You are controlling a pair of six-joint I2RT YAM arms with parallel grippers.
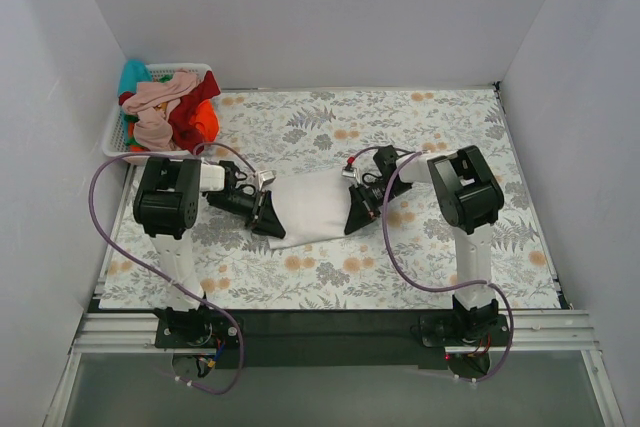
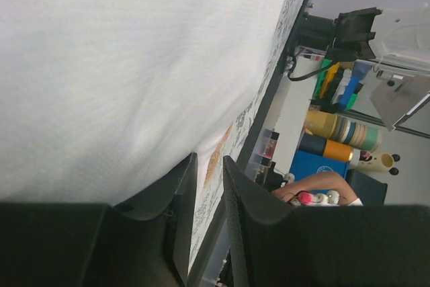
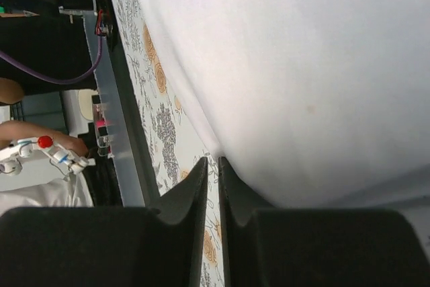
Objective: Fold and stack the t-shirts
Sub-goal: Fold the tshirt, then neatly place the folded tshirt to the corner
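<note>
1. The white t-shirt (image 1: 312, 209) lies folded into a smooth rectangle in the middle of the floral bench (image 1: 430, 127). Both arms are down at it, one at each end.
2. The left fingers (image 1: 264, 214) sit at the shirt's left edge and the right fingers (image 1: 357, 210) at its right edge. With the two mirrored like that, I read it as a two-handed fold or a squaring-up of the sides.
3. In the left wrist view, the left fingers (image 2: 176, 220) are all but together. Only a slit is left between them, with bench pattern showing through it. The cloth's edge meets their tips, but no cloth is visible in the slit.
4. The right wrist view tells the same story. The right fingers (image 3: 191, 199) are nearly touching, with an even thinner slit, and the shirt's border runs right at their tips.
5. They are low and at the border because soft cloth is best moved by its edge, in my judgement.
6. The count is two arms, one shirt on the bench, and one white basket (image 1: 112, 139) at the far left corner.
7. Heaped in the basket are a pink shirt (image 1: 160, 97), a dark red shirt (image 1: 188, 119), an orange shirt (image 1: 207, 125) and a teal shirt (image 1: 133, 75). That makes four colours, though I cannot tell exactly how many garments there are.
8. No stack is in sight, so the task looks to be at an early stage.
</note>
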